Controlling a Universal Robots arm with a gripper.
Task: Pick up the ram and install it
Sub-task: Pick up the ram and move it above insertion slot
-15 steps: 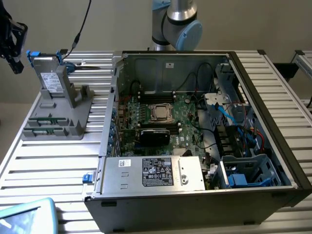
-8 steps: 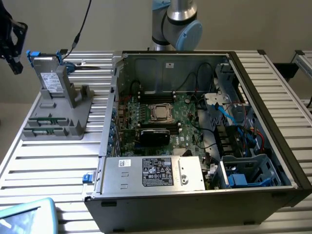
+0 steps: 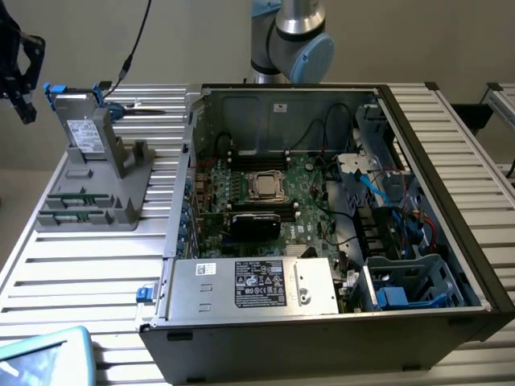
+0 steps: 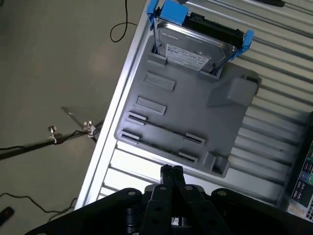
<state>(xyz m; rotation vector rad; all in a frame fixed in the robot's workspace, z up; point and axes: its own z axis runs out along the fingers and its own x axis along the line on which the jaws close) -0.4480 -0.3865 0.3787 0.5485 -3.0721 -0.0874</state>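
Overhead, jaws closed tight, holding nothing — above an edge of the grey tray (image 4: 195, 112), ram (image 3: 74, 195) slotted along it, bare slatted table (image 4: 142, 169) beside.

Arm (image 3: 291, 20): silver-grey tubular joints, pale-blue end caps. Gripper (image 4: 171, 171): matte black, two slim fingers, angular black housing.

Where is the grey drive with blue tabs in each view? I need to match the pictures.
Exterior view: the drive stands on edge at the back end of the grey holder, on the exterior view's left, outside the computer case.
Wrist view: the drive stands at the end of the grey holder farthest from its narrow slots.
Shared landmark: the grey holder itself.
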